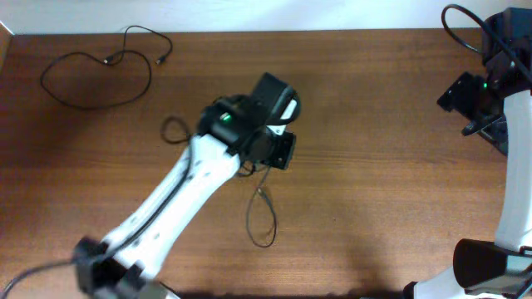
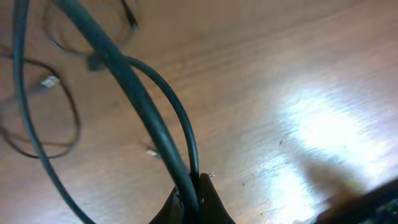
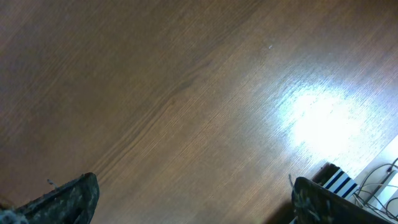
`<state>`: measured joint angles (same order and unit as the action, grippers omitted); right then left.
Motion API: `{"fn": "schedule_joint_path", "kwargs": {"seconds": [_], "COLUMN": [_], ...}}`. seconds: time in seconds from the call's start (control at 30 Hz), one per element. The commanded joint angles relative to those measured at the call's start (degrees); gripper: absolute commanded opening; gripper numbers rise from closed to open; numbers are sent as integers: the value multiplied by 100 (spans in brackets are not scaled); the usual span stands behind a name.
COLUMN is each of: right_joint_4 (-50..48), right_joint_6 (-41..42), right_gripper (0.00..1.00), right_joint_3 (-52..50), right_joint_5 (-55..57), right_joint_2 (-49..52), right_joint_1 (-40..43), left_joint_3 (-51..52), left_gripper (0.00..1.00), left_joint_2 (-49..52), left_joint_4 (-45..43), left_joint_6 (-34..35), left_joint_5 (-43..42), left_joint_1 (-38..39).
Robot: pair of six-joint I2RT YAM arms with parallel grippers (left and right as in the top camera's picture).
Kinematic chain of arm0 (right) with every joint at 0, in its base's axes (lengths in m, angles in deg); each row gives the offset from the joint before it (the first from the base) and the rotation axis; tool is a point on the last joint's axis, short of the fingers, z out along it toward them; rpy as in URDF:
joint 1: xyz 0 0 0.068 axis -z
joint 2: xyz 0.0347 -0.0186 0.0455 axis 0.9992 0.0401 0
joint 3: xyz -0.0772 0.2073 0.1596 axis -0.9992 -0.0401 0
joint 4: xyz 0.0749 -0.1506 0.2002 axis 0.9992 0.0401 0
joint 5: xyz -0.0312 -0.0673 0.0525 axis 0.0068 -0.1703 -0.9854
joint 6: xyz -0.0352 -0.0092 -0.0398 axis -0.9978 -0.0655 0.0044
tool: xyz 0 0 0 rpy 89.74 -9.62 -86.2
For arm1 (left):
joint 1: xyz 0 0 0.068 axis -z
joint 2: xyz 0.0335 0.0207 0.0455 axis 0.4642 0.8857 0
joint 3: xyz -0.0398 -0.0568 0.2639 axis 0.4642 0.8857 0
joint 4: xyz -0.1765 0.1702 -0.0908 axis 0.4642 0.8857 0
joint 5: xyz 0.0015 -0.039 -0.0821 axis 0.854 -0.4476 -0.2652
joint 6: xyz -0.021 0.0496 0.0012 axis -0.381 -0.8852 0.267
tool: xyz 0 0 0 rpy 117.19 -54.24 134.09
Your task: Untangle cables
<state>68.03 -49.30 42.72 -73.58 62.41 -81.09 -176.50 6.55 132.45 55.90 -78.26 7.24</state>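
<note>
Nearest the lens, left wrist view: a black cable (image 2: pixel 130 84) pinched in my left gripper (image 2: pixel 194 200), fingers pressed together on it, the cord rising away from them above the wooden table (image 2: pixel 298 74). Overhead: thin cable loops (image 1: pixel 261 218) emerge from under my left arm (image 1: pixel 191 178) near the table's middle; a loose cable (image 1: pixel 87 79) lies at the far-left corner, well apart. My right gripper (image 3: pixel 193 199) hangs spread wide over the tabletop, nothing between its fingers.
</note>
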Motion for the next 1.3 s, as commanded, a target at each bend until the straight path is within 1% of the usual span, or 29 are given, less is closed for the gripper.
{"fn": "schedule_joint_path", "kwargs": {"seconds": [0.0, 0.07, 0.13, 0.17, 0.23, 0.27, 0.3, 0.33, 0.37, 0.4, 0.43, 0.5, 0.53, 0.57, 0.67, 0.7, 0.73, 0.77, 0.8, 0.83, 0.87, 0.9, 0.93, 0.97, 1.0, 1.17, 1.2, 1.23, 1.27], "right_joint_4": [11, 11, 11, 11, 11, 11, 11, 11, 11, 11, 11, 11, 11, 11, 11, 11, 11, 11, 11, 11, 11, 11, 11, 11, 11, 11, 11, 11, 11], "right_joint_6": [22, 22, 22, 22, 22, 22, 22, 22, 22, 20, 22, 22, 22, 22, 22, 22, 22, 22, 22, 22, 22, 22, 22, 22, 22, 22, 22, 22, 22], "right_gripper": [99, 98, 98, 98, 98, 98, 98, 98, 99, 98, 99, 98, 98, 98, 98, 98, 98, 98, 98, 98, 98, 98, 98, 98, 98, 99, 98, 99, 99], "right_joint_3": [-20, -20, -20, -20, -20, -20, -20, -20, -20, -20, -20, -20, -20, -20, -20, -20, -20, -20, -20, -20, -20, -20, -20, -20, -20, -20, -20, -20, -20], "right_joint_5": [7, 4, 7, 4, 4, 4, 4, 4, 4, 4, 4, 4, 4, 4, 4, 4, 4, 4, 4, 4, 4, 4, 4, 4, 4, 4, 4, 4, 4], "right_joint_2": [11, 11, 11, 11, 11, 11, 11, 11, 11, 11, 11, 11, 11, 11, 11, 11, 11, 11, 11, 11, 11, 11, 11, 11, 11, 11, 11, 11, 11], "right_joint_1": [17, 17, 17, 17, 17, 17, 17, 17, 17, 17, 17, 17, 17, 17, 17, 17, 17, 17, 17, 17, 17, 17, 17, 17, 17, 17, 17, 17, 17], "left_joint_3": [28, 28, 26, 26, 24, 24, 24, 26, 37, 111, 284, 675, 1010, 1220, 1722, 1906, 2013, 2164, 2221, 2225, 2227, 2229, 2232, 2232, 2229, 2105, 1978, 1849, 1668], "left_gripper": [12, 15, 29, 28, 8, 8, 16, 55, 60, 62, 67, 82, 98, 99, 99, 95, 94, 93, 92, 89, 80, 75, 67, 53, 42, 30, 27, 26, 17], "left_joint_2": [581, 758, 782, 782, 778, 767, 767, 769, 769, 769, 769, 772, 776, 791, 894, 977, 1045, 1141, 1231, 1327, 1397, 1434, 1456, 1462, 1462, 1453, 1447, 1443, 1443], "left_joint_4": [138, 184, 192, 181, 181, 188, 216, 466, 621, 767, 750, 562, 387, 260, -588, -994, -1217, -1497, -1652, -1777, -1849, -1878, -1886, -1888, -1895, -1878, -1759, -1613, -1399], "left_joint_6": [129, 127, 125, 105, -50, -50, -81, -557, -719, -734, -739, -841, -1088, -1137, -1163, -1169, -1309, -1635, -1810, -1805, -1805, -1805, -1808, -1805, -1805, -1803, -1801, -1775, -1775], "left_joint_5": [-662, -684, -684, -684, -684, -684, -686, -684, -682, -682, -636, -151, -98, -98, -72, -72, -74, -50, 144, 514, 813, 953, 1043, 1088, 1086, 1084, 1082, 1082, 1082], "left_joint_1": [-2, -2, -2, -2, -9, -9, -9, -7, -2, 2, 42, 109, 166, 201, 302, 350, 389, 479, 535, 590, 632, 636, 636, 632, 632, 632, 632, 632, 632]}}
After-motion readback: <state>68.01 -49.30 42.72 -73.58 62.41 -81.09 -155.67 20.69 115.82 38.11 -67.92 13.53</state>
